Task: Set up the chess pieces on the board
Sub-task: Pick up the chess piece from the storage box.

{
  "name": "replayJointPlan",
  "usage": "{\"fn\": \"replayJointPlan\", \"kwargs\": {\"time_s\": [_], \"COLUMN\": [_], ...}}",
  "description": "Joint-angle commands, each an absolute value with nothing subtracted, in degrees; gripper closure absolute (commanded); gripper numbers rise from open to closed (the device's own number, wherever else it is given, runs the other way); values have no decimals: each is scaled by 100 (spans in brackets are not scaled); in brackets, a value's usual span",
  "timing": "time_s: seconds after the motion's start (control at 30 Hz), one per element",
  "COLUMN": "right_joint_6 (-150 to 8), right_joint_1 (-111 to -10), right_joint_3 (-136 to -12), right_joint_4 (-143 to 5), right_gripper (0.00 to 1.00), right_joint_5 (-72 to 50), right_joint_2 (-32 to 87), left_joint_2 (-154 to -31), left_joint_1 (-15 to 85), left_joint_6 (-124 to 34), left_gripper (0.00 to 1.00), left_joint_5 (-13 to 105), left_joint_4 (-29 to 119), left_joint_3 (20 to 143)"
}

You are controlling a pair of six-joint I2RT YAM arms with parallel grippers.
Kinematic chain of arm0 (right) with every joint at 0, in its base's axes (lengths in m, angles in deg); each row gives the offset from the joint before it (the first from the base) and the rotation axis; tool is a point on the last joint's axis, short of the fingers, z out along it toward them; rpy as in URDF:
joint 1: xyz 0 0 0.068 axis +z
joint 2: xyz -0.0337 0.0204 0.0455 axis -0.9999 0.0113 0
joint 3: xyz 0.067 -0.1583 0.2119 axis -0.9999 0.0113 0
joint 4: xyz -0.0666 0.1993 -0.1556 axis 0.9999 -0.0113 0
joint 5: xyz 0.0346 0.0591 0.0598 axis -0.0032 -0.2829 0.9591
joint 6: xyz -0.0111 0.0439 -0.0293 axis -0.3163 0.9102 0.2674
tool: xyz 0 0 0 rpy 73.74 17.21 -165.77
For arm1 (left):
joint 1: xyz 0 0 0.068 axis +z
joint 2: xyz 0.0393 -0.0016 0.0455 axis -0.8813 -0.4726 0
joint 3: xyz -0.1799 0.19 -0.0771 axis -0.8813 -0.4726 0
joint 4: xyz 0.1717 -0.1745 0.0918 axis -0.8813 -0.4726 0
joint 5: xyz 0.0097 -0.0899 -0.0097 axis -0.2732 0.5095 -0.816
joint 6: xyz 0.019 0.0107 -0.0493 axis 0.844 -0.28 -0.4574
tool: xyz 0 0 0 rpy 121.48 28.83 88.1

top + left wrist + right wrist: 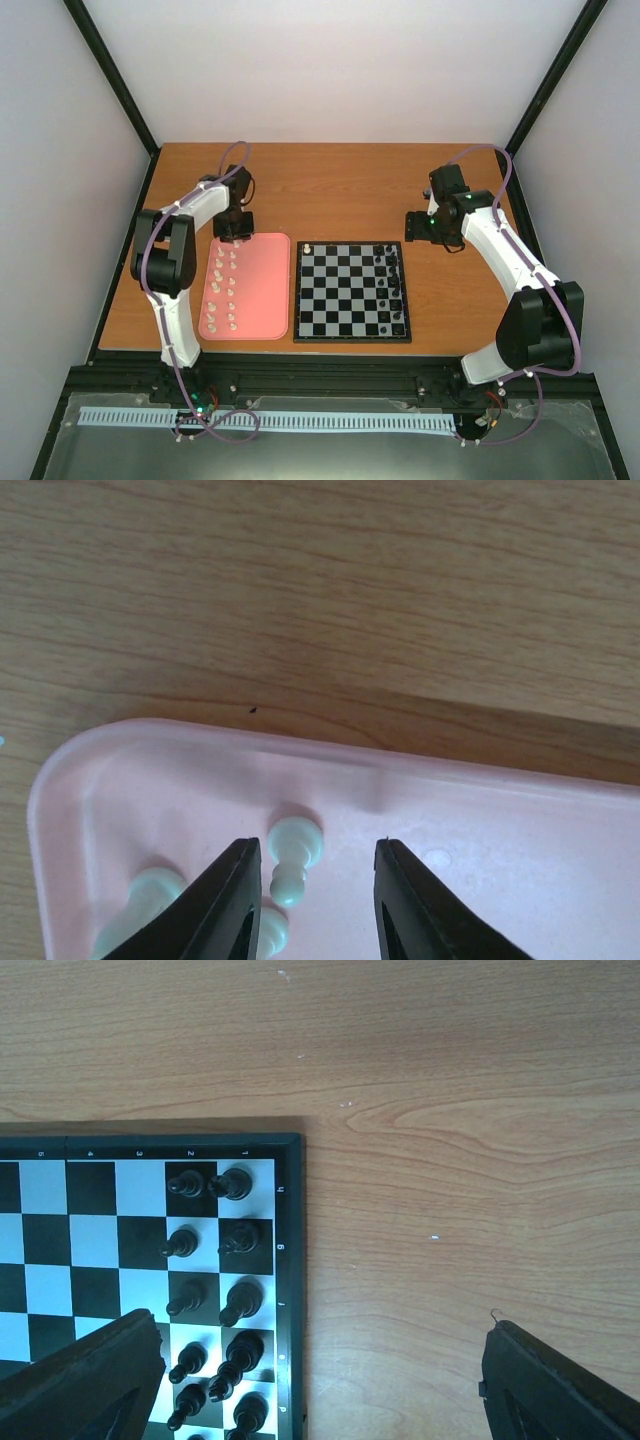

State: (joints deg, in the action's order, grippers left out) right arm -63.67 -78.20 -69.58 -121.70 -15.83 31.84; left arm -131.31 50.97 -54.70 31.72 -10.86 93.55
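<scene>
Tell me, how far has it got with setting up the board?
Barely started. One white piece stands in the far-left corner of the board; the black pieces are lined up on its right side. The left jaws straddle another white piece on the pink tray. The remaining white pieces wait there.

The worktop [350, 190] presents brown wood grain, smooth, matt with a faint sheen. The pink tray [520, 820] looks like moulded plastic, smooth and satin, with soft reflections along its rim. The chess pieces [293, 855] appear cream plastic, smooth, lightly glossy. The board [90, 1185] is flat and smooth with a low sheen. The black chess figures [232, 1182] are glossy, carrying small highlights. The left fingers [225, 900] are black and matt; the right fingers [85, 1370] are black, dull, slightly grainy.
</scene>
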Motion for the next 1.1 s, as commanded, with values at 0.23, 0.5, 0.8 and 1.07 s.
{"fn": "replayJointPlan", "kwargs": {"time_s": [0.23, 0.5, 0.8, 1.07], "right_joint_6": [-6374, -6366, -6365, -6383], "right_joint_1": [-7881, -7885, -7876, -7881], "right_joint_3": [-6985, -6994, -7016, -7029], "right_joint_4": [-12246, -12243, -12204, -12182], "right_gripper": [0, 0, 0, 0], "right_joint_5": [-1734, -1731, -1688, -1686], "right_joint_2": [3215, 3258, 3296, 3304], "left_joint_2": [-13343, -13352, -13238, -12917], "left_joint_1": [5106, 5134, 5143, 5123], "left_joint_6": [-5381, -5380, -5373, -5390], "left_gripper": [70, 81, 99, 99], "left_joint_5": [3086, 3047, 3050, 3176], "left_joint_4": [-898, -915, -1044, -1531], "left_joint_3": [9292, 9312, 9363, 9835]}}
